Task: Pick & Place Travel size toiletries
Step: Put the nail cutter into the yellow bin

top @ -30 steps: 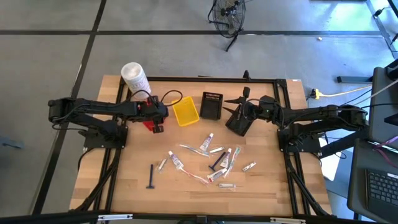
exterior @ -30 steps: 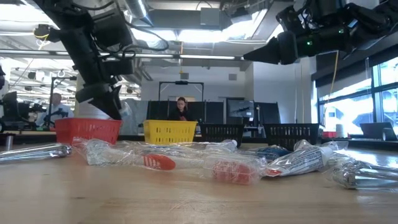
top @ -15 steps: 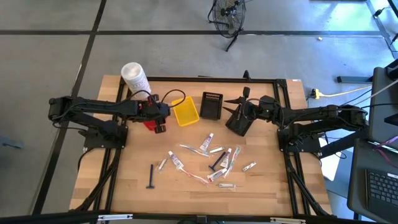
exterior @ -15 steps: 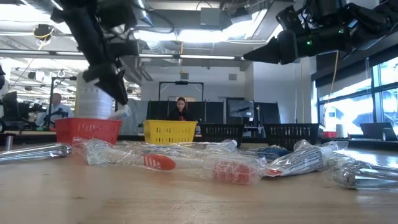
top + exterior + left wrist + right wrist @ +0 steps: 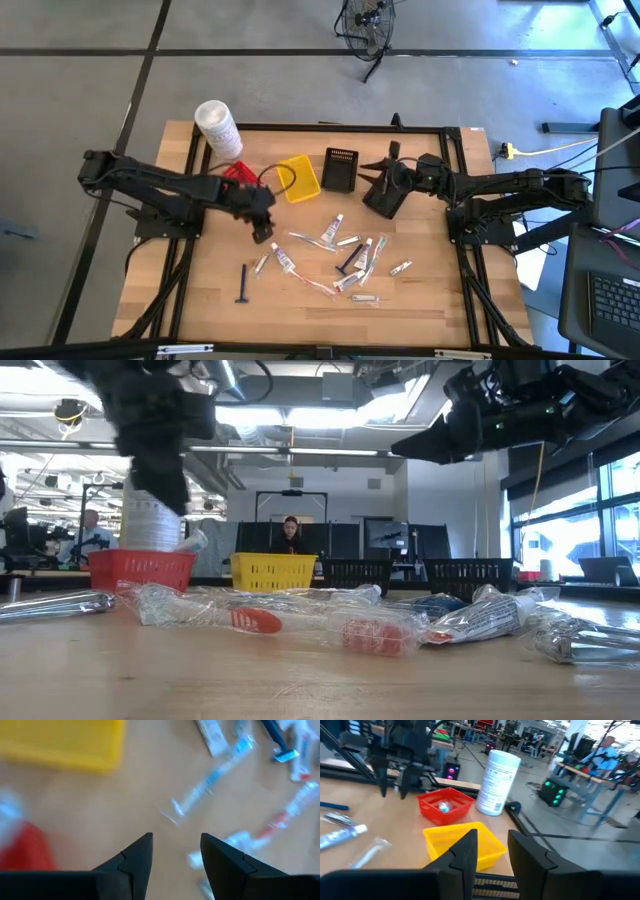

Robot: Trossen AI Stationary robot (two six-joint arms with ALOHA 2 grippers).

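The travel size toiletries [image 5: 335, 255], small tubes and clear-wrapped sticks, lie scattered flat on the wooden table; a black T-shaped razor [image 5: 245, 285] lies apart on their left. My left gripper [image 5: 266, 225] hovers open above the table between the red basket [image 5: 235, 172] and the toiletries. In its wrist view [image 5: 175, 842] nothing sits between the fingers, and a clear-wrapped stick [image 5: 210, 780] lies ahead. My right gripper [image 5: 375, 198] hangs open and nearly level beside the black basket [image 5: 341, 170], holding nothing [image 5: 492, 845]. A small item [image 5: 443, 807] lies in the red basket.
A yellow basket [image 5: 298, 178] stands between the red and black ones at the table's far side. A big white tub [image 5: 217, 125] stands at the far left corner. Bare wood lies along the near edge. People sit in the room beyond the table [image 5: 290, 535].
My left gripper has left the spot above the red basket, risen a little and swung toward the table's near edge and the scattered toiletries, rolling its wrist as it went. The toiletries on the table have not moved.
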